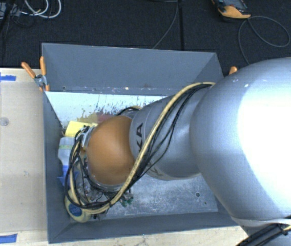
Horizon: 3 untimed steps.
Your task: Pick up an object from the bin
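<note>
From where I stand, the big silver arm (237, 142) comes in from the right and dips low into the left half of the grey metal bin (135, 76). Its rounded orange cover (109, 150) sits at the wrist, with black and yellowish cables (150, 137) looping along and under it. The gripper (90, 192) is tucked beneath that cover, down near the bin floor at the front left, and I can make out little more than dark metal there. Whether it is spread or pressed together I cannot tell, nor whether it has anything in it. The loose things lie crowded along the left wall, right beside the cover: a yellow block (75, 128) towards the back, a pale blue-and-white piece (63, 152) against the wall just below it, and a round yellow thing with a blue middle (76, 210) in the front left corner, closest to the dark metal. A small green bit (128, 201) lies on the floor just right of the cables.
</note>
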### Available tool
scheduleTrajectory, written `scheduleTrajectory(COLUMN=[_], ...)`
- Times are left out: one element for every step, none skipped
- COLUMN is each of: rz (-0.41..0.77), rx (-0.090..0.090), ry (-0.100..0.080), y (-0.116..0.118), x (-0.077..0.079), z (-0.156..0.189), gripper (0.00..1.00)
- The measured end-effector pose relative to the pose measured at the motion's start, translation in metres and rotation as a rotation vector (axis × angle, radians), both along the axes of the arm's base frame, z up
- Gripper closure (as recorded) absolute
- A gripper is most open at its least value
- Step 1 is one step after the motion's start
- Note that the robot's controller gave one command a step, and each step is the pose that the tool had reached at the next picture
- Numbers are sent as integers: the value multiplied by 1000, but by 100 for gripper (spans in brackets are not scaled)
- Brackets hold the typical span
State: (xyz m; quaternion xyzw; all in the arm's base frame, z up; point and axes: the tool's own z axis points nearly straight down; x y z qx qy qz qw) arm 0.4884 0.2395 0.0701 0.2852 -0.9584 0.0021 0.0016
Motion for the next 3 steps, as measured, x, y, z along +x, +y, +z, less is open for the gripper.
scheduleTrajectory(rz=[-1,-2,-2], rx=[0,0,-2], ry=[0,1,6], y=[0,0,-1], x=[0,0,-2], z=[1,3,9], gripper=[100,100,100])
